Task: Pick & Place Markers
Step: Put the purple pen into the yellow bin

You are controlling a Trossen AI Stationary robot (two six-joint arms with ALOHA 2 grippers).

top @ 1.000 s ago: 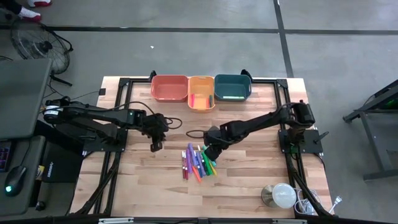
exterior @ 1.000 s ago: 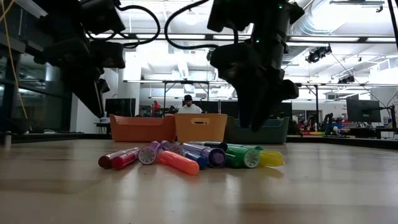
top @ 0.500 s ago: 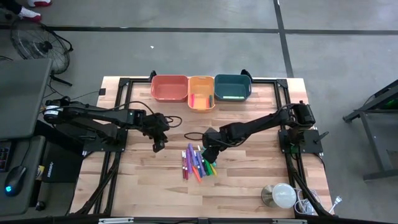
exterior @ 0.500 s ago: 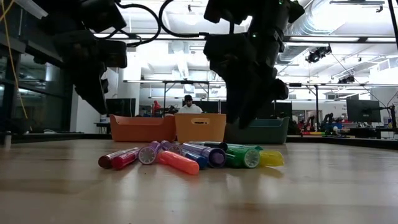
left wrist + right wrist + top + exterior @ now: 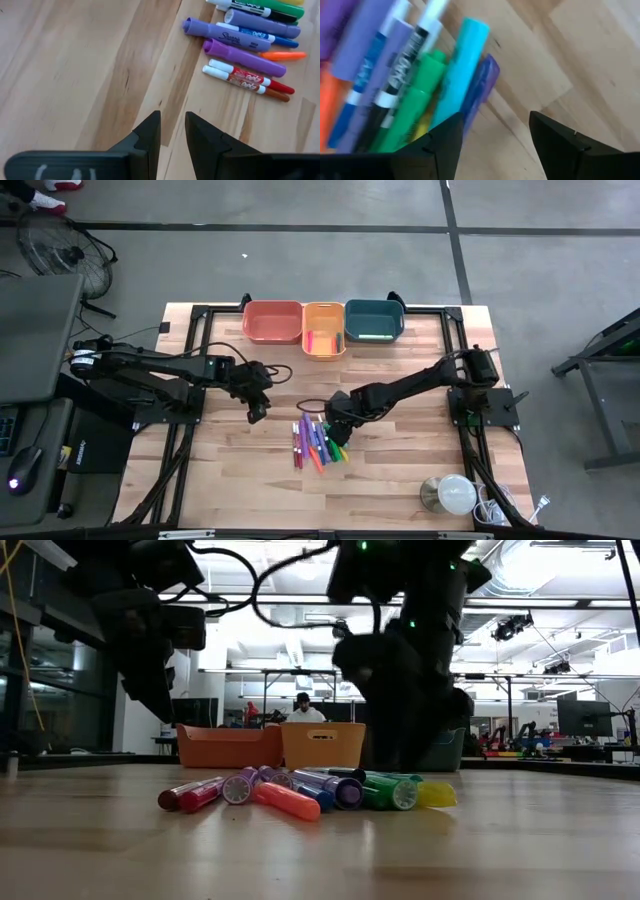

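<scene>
The markers (image 5: 316, 443) lie side by side in a loose pile at the middle of the table: red, pink, purple, orange, blue, green and yellow in the low view (image 5: 300, 792). My right gripper (image 5: 338, 431) is open and low over the pile's far right end. In the right wrist view (image 5: 495, 135) bare wood lies between its fingers. One finger (image 5: 442, 147) stands right beside the ends of a teal marker (image 5: 462, 65) and a purple marker (image 5: 482, 85); whether it touches them I cannot tell. My left gripper (image 5: 256, 415) hovers left of the pile, its fingers a narrow gap apart (image 5: 173, 125).
Three bins stand in a row at the far edge: a coral one (image 5: 272, 321), a yellow-orange one (image 5: 323, 330) and a teal one (image 5: 374, 320), the last two with markers inside. A white round object (image 5: 455, 494) with cables sits at the near right corner. Bare wood lies left of the pile.
My right gripper has come down toward the far right end of the marker pile, shifting slightly toward the near edge, and has stayed open. The markers have not moved.
</scene>
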